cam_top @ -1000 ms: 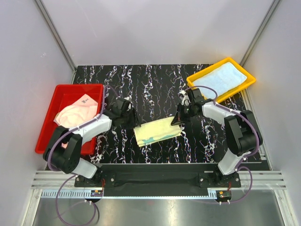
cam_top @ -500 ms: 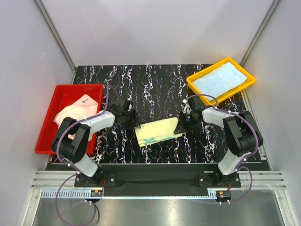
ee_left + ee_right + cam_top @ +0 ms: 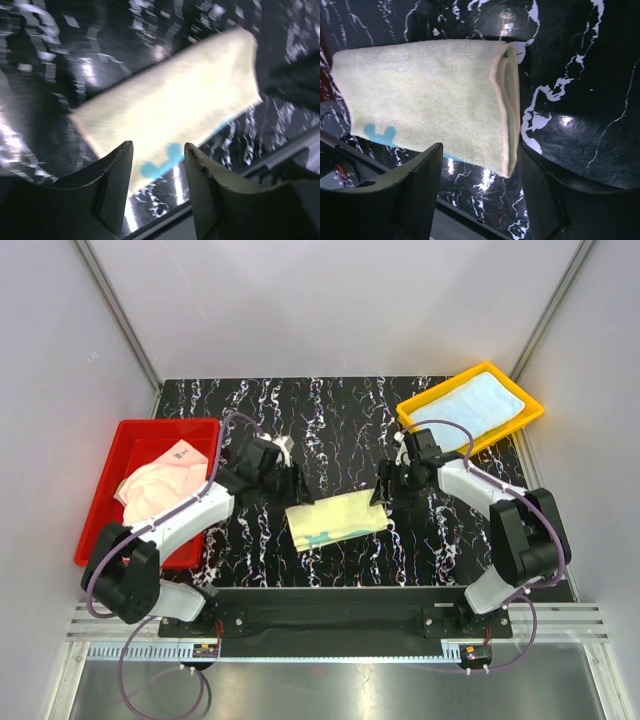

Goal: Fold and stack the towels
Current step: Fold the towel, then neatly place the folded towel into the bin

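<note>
I hold both arms low over the black marble-patterned table [image 3: 340,420], one at each end of the folded pale yellow-green towel [image 3: 336,519], which lies flat near the middle of the table, a little toward my bases. My left gripper [image 3: 158,148] stands with its two fingers apart and nothing between them; through the gap I see the towel on the table under and ahead of me, its long side running slantwise across my view, a blue mark [image 3: 159,163] showing at its edge just at my fingertips. I cannot tell whether those tips touch the cloth. My right gripper [image 3: 480,150] is likewise spread wide and grips nothing; the towel's doubled end, its layers showing as a rolled fold, sits just ahead of the gap between my fingers, with the rest of the cloth stretching away to the left of that view. From above, my left gripper is at the towel's far left corner and my right at its right end. A peach-pink towel [image 3: 155,488] lies bunched in the red tray [image 3: 103,510] at the left, and a light blue towel [image 3: 470,407] lies flat in the yellow tray [image 3: 530,405] at the far right, both well apart from my grippers.
</note>
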